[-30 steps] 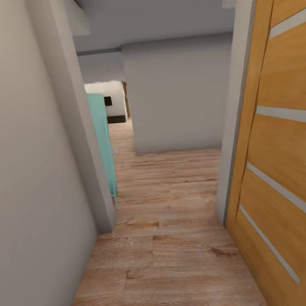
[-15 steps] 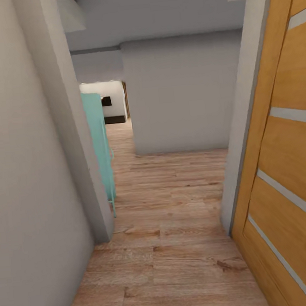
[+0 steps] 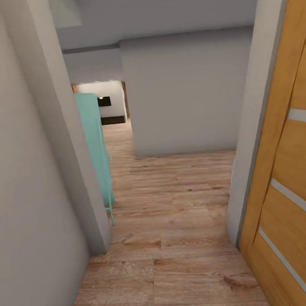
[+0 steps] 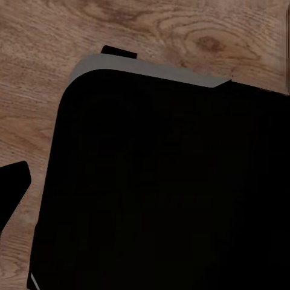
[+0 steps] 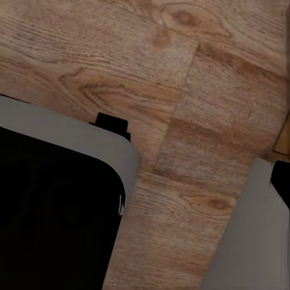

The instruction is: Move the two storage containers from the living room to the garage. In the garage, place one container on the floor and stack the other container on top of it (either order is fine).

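Ahead, grainy wood-plank floor (image 3: 178, 225) between smooth grey walls (image 3: 184, 94) and slatted door (image 3: 290, 172)

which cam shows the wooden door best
The head view: the wooden door stands along the hallway's right side, pale horizontal stripes showing. The wrist views look down at wood-plank floor and dark robot body instead.

Wood-plank floor (image 5: 199, 90) seen from above, knots and grain plain, plank seams crossing, a black rounded body (image 5: 54, 217) with a pale grey rim over one corner — a small black tab at its edge, a grey panel (image 5: 251, 241) at the opposite side.
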You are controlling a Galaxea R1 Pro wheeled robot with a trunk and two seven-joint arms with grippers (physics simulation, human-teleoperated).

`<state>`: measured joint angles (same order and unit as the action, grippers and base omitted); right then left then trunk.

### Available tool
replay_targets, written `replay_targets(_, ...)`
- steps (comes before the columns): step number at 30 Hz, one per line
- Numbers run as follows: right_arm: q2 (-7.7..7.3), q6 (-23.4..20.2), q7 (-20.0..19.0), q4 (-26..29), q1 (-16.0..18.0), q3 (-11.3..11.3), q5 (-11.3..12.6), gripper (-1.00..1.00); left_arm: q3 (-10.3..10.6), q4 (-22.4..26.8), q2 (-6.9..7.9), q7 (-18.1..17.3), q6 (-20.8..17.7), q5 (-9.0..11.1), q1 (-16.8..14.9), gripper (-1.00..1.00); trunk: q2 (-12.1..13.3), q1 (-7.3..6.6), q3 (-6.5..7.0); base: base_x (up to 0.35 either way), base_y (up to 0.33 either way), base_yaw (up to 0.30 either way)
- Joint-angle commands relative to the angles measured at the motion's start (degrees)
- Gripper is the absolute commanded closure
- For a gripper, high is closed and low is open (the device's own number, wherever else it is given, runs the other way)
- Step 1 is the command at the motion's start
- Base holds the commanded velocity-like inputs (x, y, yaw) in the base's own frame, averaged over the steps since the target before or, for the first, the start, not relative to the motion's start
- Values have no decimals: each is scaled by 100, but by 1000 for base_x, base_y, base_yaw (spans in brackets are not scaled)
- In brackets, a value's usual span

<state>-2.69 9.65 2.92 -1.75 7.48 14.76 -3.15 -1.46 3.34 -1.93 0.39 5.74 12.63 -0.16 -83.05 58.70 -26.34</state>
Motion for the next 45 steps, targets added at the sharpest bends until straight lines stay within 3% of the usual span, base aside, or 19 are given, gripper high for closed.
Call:
replay_targets(1, 1, 33, 29, -19, 7, 19, -32, -100, -12, 0, -3, 4, 14, 20, -2, -100, -3, 3, -5, 325, 0, 0)
replay_targets(45, -1, -33, 43, -27, -116, -25, 11, -100, -12, 0, 0, 4, 18, 20, -2, -100, -3, 3, -5, 325, 0, 0)
